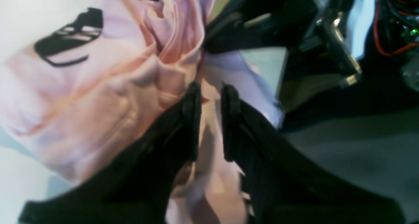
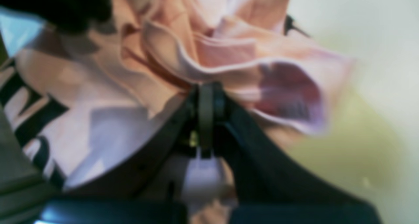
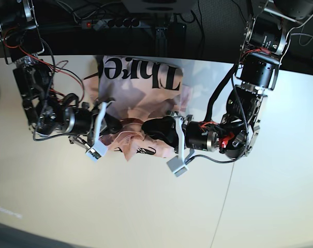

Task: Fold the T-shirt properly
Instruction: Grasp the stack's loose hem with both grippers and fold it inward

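The T-shirt point(image 3: 140, 98) is lying bunched mid-table, looking light and limp (likely to sag wherever unsupported), so hems seem the best hold, while the right gripper point(image 2: 206, 96) is pinching a fold and the left gripper point(image 1: 209, 119) is standing narrowly parted around cloth.

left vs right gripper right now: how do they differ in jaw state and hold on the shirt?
Left gripper: the jaws stand apart, pink cloth of the T-shirt running between them. Right gripper: the jaws are pressed together, pinching a folded edge at the tips. In the base view the left comes in from the right side, the right from the left. Both are at the bunched middle.
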Action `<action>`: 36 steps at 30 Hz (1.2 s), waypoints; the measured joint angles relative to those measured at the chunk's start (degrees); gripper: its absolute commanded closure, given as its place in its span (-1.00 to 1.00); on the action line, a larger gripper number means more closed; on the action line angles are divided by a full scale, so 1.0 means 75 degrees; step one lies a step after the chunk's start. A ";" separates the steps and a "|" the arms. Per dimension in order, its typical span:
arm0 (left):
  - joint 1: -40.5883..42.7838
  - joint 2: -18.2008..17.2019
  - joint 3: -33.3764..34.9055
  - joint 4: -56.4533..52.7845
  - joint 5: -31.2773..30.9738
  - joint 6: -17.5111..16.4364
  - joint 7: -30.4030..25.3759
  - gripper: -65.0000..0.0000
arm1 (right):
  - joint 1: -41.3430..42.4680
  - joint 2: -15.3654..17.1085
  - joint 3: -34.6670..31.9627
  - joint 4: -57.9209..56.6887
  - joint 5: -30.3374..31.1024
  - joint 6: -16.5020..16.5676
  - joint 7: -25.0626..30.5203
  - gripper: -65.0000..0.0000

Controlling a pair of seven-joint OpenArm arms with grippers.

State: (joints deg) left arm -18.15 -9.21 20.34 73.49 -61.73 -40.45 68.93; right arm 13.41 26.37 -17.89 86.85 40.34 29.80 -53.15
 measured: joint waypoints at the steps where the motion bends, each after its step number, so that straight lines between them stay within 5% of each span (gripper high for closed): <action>1: -0.0003 0.0000 0.0015 0.0000 0.0236 0.0003 -0.0224 0.64 | 0.0146 -0.0117 -0.0134 -0.0201 -0.0055 0.0000 0.0000 1.00; 14: -0.0017 -0.0026 0.0035 -0.0562 0.2384 0.0003 -0.1859 0.64 | 0.1075 -0.0495 -0.0475 -0.1486 -0.0793 0.0000 0.0460 1.00; 32: -0.0303 0.0087 -0.0192 -0.0574 0.2425 0.0003 -0.2162 0.64 | 0.1067 -0.0516 -0.0475 -0.1553 -0.1953 -0.0003 0.1125 1.00; 36: -0.0382 0.0111 -0.0245 -0.0574 0.1801 0.0000 -0.1839 0.64 | 0.1093 -0.0513 -0.0475 -0.1568 -0.2122 0.0000 0.1399 1.00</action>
State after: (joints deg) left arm -21.02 -8.38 18.50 69.19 -48.23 -40.45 55.13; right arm 21.61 22.52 -21.45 75.09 24.43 29.80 -42.65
